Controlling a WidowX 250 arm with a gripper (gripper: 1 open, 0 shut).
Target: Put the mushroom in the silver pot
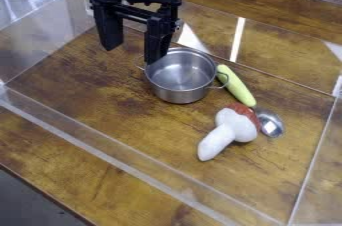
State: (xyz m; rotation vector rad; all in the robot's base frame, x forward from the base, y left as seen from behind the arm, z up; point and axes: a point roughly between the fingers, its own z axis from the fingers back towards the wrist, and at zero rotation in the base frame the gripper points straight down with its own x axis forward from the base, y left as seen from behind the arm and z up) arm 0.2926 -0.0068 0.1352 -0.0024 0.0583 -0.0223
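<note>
Camera view: your gripper (135, 42) hangs wide open, empty, behind the silver pot (181, 75); the mushroom (226, 134) lies front-right of it, cap pointing away.

My black arm runs out past the top edge, so only the gripper (135, 38) with its spread fingers shows. The shiny silver spoon (265, 123) lies partly behind the white-stemmed toy mushroom with its reddish-brown cap (225, 133); I see its bowl and its yellow-green handle (whether the two touch I cannot tell). The small round silver metal pot (181, 76) has a thin wire loop handle on its right side. The clear plastic wall (311, 185) is cut off at the right and bottom edges.
</note>
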